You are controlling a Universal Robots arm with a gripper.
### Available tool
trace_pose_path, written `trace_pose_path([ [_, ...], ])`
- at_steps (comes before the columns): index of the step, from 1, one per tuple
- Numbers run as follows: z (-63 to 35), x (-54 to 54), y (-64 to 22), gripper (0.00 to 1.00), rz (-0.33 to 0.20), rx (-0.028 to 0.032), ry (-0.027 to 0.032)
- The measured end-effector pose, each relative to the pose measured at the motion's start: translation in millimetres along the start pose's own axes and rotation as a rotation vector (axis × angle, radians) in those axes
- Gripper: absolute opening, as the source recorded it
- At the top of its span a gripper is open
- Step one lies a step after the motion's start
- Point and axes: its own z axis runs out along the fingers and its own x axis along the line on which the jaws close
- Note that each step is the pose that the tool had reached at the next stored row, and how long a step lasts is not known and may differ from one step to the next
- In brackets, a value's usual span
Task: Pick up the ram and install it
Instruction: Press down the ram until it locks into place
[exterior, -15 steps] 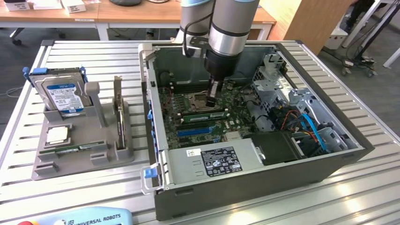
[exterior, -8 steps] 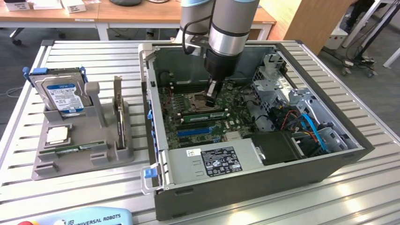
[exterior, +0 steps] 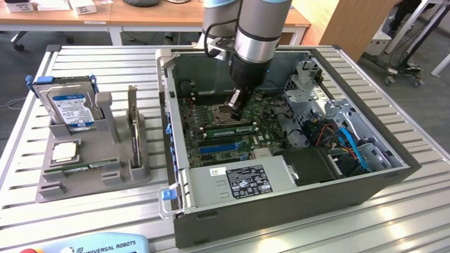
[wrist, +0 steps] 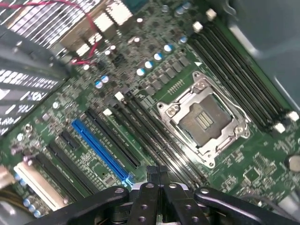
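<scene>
The open computer case (exterior: pixel 281 174) lies under the arm, its green motherboard (wrist: pixel 140 117) just below the pincer (wrist: pixel 157 174). The pincer's fingers are pressed together, nothing visibly between them, hovering over the black memory slots (wrist: pixel 154 136) beside the empty processor socket (wrist: pixel 206 119). A ram (exterior: pixel 88 168) stick lies well apart from the pincer, on the grey holder (exterior: pixel 91 174) outside the case.

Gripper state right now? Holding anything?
Gripper: shut, fingers pressed together above the motherboard, beside the empty CPU socket. Nothing visibly held between them.
</scene>
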Motion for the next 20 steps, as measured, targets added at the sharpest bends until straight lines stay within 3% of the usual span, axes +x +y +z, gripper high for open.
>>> trace_pose_path([
  [20,0.6,0.0,0.0,0.10,0.358,0.0000,-0.0024],
])
